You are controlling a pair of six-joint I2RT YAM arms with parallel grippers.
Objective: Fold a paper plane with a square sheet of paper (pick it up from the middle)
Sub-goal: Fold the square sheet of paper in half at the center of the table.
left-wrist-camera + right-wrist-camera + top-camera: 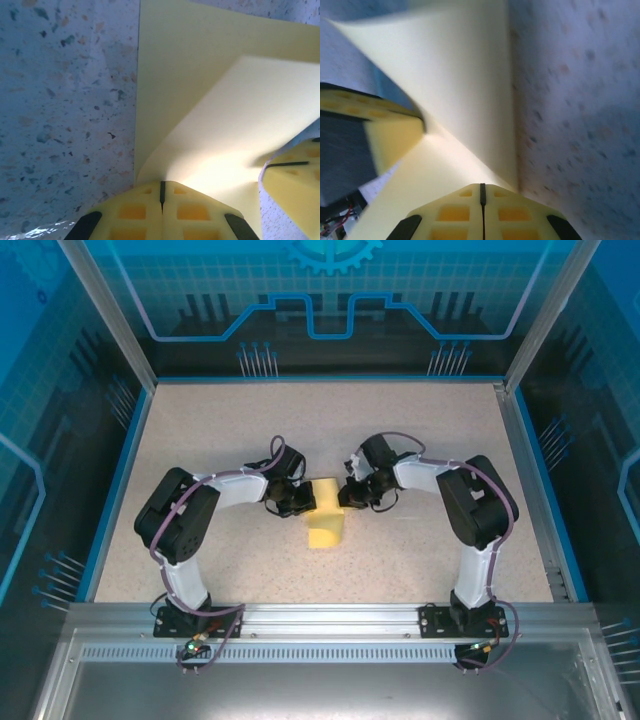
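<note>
On speckled table (420,430), blue walls (320,300): left tool (161,189), right tool (482,190) clamped onto sheet (326,528)

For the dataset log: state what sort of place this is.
Probably a robot lab cell: a speckled table fenced by blue printed panels and aluminium posts, two arms bolted at its edge.

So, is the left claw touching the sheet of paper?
Touching. In the left wrist view, the left claw is shut on the sheet of paper, which rises straight from its fingertips.
</note>
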